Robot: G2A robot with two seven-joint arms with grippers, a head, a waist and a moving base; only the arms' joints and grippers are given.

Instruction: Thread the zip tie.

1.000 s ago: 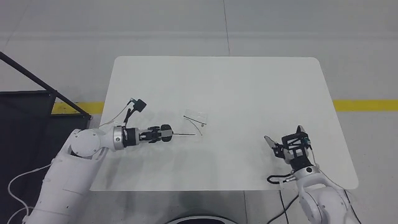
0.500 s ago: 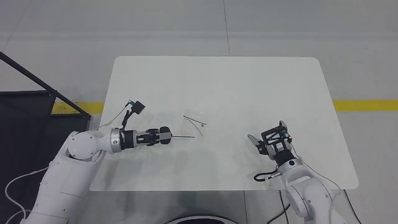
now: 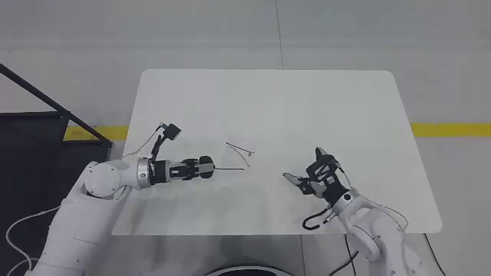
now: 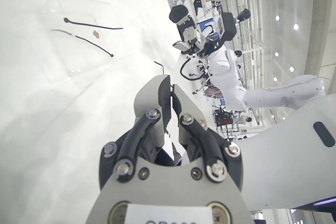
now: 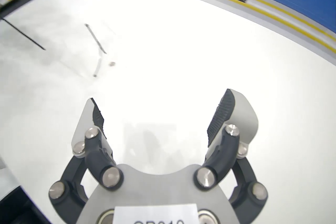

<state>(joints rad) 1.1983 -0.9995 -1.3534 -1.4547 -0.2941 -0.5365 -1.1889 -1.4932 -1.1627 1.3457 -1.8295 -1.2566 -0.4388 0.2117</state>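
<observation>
My left gripper [image 3: 207,167] [image 4: 171,85] sits over the front left part of the white table [image 3: 322,107], shut on one end of a thin black zip tie [image 3: 226,169] [image 4: 159,65]. The tie's free end sticks out toward the table's middle. Two more black zip ties [image 3: 236,149] [image 4: 92,25] [image 5: 95,38] lie on a clear plastic sheet [image 4: 60,7] just beyond that free end. My right gripper [image 3: 303,169] [image 5: 161,101] hovers open over the front middle-right of the table, holding nothing, its fingers pointing toward the loose ties.
A small brown speck [image 4: 96,34] [image 5: 112,63] lies beside the loose ties. Bare white tabletop stretches across the far half and the right side. A black stand [image 3: 46,103] stands off the table's left edge.
My right arm has moved left from the front right corner toward the table's middle, staying open. The left gripper has kept its place and its hold on the zip tie.
</observation>
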